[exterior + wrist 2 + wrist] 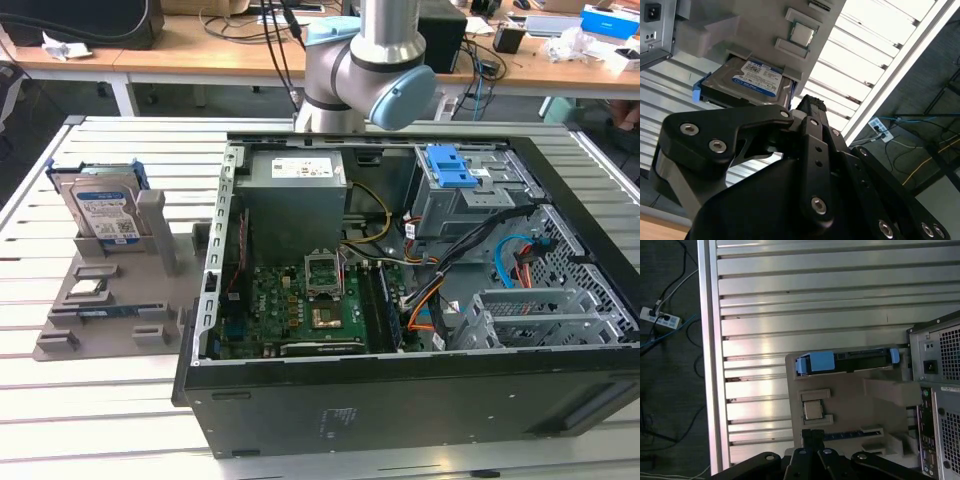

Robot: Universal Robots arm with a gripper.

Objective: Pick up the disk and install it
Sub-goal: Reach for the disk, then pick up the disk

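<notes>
The disk (100, 205) is a silver-grey drive with a white-and-blue label and a blue frame. It stands on edge in a slot of the grey holder (110, 310) at the exterior view's left, outside the computer case. In the first wrist view the disk (850, 362) shows edge-on, and in the second wrist view the disk (757, 80) shows its label. My black gripper (812, 436) hangs well above the holder, apart from the disk, with its fingers together on nothing. The gripper (810, 102) also fills the foreground of the second wrist view.
The open computer case (400, 400) lies on the slatted metal table (120, 140), with a blue-latched drive bay (455, 165) and a grey power-supply box (295, 200) inside. The arm (370, 60) rises behind the case. A chip (812, 410) rests in the holder. Beyond the table edge lie floor cables (660, 320).
</notes>
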